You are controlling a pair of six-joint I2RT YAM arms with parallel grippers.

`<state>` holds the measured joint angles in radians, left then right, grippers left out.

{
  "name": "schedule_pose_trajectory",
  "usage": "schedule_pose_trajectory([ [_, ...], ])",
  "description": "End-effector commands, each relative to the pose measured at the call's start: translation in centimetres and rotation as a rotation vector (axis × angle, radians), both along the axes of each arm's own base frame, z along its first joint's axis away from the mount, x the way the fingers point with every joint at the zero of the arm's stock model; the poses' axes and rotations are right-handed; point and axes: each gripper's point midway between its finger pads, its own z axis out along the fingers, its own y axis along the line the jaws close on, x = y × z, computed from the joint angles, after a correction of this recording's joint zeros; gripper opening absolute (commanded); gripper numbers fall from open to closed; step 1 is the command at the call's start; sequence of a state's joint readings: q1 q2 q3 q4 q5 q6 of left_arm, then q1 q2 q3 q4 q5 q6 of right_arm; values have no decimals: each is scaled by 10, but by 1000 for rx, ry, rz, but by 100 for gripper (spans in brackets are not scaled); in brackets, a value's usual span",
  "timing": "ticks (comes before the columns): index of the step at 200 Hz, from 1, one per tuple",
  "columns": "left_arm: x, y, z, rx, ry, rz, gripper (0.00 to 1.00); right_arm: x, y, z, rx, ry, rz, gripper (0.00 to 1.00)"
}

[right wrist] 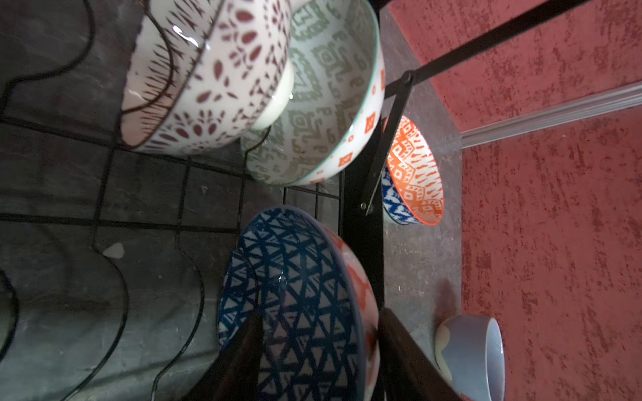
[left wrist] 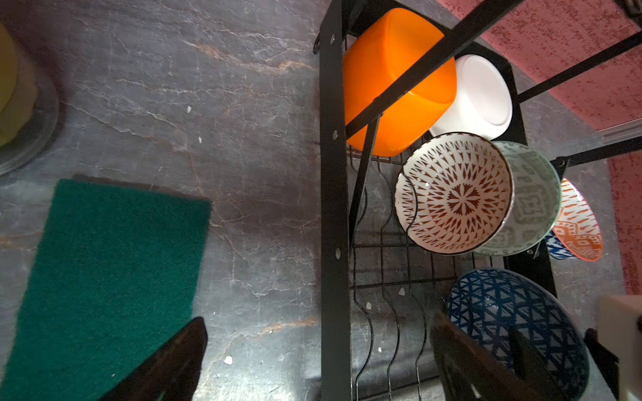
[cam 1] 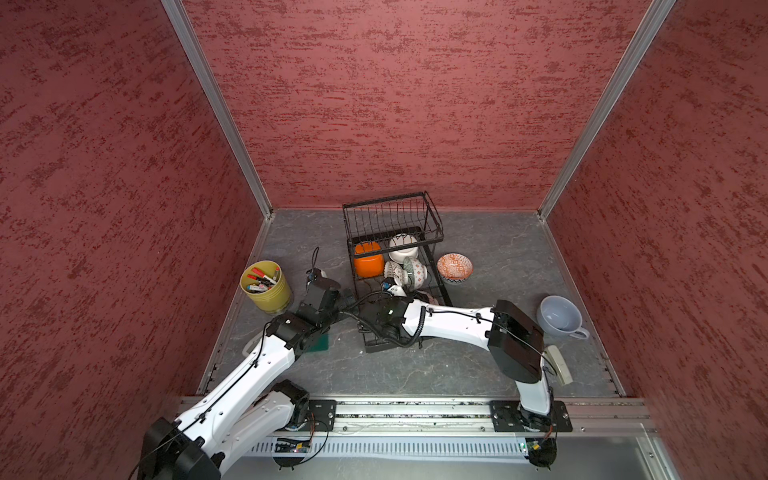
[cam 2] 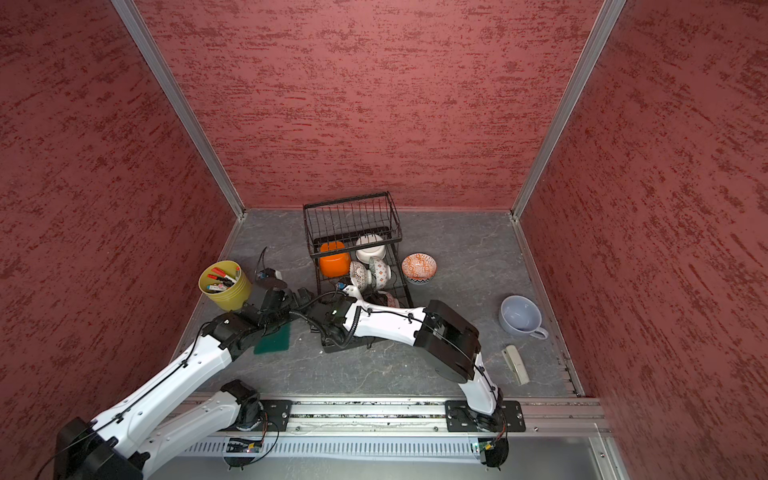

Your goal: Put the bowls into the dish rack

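Five bowls are in the dish rack (left wrist: 333, 208), and we record a sixth outside it. On the lower tray, under the raised basket, the orange bowl (cam 1: 368, 264) and the white bowl (cam 1: 402, 251) lie tipped side by side. Nearer the robot, the brown-patterned bowl (left wrist: 455, 194) stands on edge among the curved dividers, leaning against the grey-green patterned bowl (right wrist: 330, 86) behind it. The blue lattice bowl (right wrist: 295, 277) stands on edge at the tray's right side, nearest the arms.

The right gripper (right wrist: 319, 312) straddles that bowl's rim. Its jaws are parted, one finger (right wrist: 239, 354) inside the bowl and clear of the wall, the other outside. We see no clamp on the rim.

The orange-patterned bowl (cam 1: 455, 266) sits upright on the table (cam 1: 478, 365), just beside the rack's right side.

The left gripper (left wrist: 318, 319) hangs at the rack's left side with its jaws spread wide, holding nothing. A green scouring pad (left wrist: 104, 277) lies on the table beneath it. A yellow-green pot of pens (cam 1: 266, 286) stands further left. A pale blue cup (cam 1: 559, 316) stands well to the right.
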<state>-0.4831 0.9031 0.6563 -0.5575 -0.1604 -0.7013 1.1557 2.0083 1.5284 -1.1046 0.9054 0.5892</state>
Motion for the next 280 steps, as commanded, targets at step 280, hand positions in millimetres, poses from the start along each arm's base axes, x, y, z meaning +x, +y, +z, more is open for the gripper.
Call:
schedule_pose_trajectory([
  [280, 17, -45, 51, -164, -113, -151, 100, 9, -34, 47, 324, -26, -59, 62],
])
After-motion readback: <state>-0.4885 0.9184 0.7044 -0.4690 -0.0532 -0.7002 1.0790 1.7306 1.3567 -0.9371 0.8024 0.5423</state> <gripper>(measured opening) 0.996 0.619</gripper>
